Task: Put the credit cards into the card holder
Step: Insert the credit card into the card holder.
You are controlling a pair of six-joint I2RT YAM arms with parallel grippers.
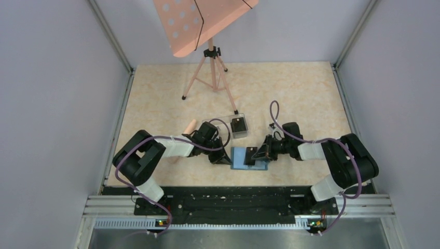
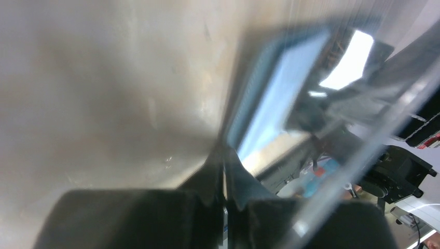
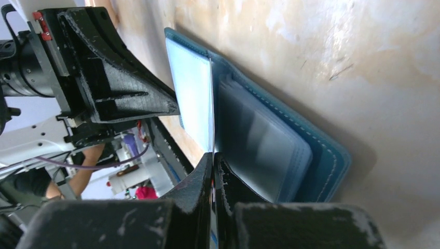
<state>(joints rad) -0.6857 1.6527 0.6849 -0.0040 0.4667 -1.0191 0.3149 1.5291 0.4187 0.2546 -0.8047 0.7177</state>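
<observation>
The right hand has its two fingers pressed tight together, tips down on the open card holder. The edge of a dark card runs straight up to those tips; the card is nipped between them. Beside that card lies a bank of lighter blue pockets, framed by the stitched teal cover, which rests flat on the tabletop.

From the other side the left hand comes in low, its fingers shut on nothing I can see. Its point meets the left edge of the card holder, touching a pale leaf. Its own camera shows only a blur of blue and grey past the closed tips.

The card holder sits near the front edge, midway between the two arms. The other cards are a small dark stack inside a clear box, just behind the card holder and close to the left wrist. Farther back stands a pink music stand on a tripod.
</observation>
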